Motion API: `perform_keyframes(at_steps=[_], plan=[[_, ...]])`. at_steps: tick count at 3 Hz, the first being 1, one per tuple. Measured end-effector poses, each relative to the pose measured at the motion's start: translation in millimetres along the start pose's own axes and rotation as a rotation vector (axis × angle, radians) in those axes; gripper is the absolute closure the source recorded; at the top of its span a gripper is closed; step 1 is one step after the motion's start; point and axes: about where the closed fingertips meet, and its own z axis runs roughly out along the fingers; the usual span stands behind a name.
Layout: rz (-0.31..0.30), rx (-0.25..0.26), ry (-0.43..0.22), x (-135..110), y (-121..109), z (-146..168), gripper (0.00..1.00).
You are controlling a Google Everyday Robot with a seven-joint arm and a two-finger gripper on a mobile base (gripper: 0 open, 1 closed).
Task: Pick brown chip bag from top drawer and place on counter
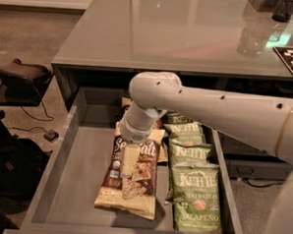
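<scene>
Camera view: the white robot gripper [128, 167] points straight down in the middle of the drawer. Its tip is right over the dark brown chip bag with cream ends and white writing [142, 182], on the bag's top half. It looks to be touching the bag, but I cannot tell if the gripper is wide or narrow, or if it has hold of the bag.

The brown chip bag lies flat on the floor of the wide grey open drawer [71, 184], a bit left of the middle. Its top end points to the back and its bottom end is near the front wall.

Just to the right of the bag is a row of green chip bags [196, 198], lying one partly over the next, from front to back.

The thick white robot arm [220, 113] comes in from the right and bends down to the gripper.

Behind the drawer is the big shiny grey counter [165, 31].
</scene>
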Motion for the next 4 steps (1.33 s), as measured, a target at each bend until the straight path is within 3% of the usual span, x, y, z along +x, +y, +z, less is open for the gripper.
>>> perform_keyframes(at_steps=[1,3,4], plan=[[-0.009,-0.019,0.015,-3,-5,25,0.00],[0.174,0.020,-0.037,43,-1,44,0.00],[0.178,0.024,-0.039,45,-1,43,0.19]])
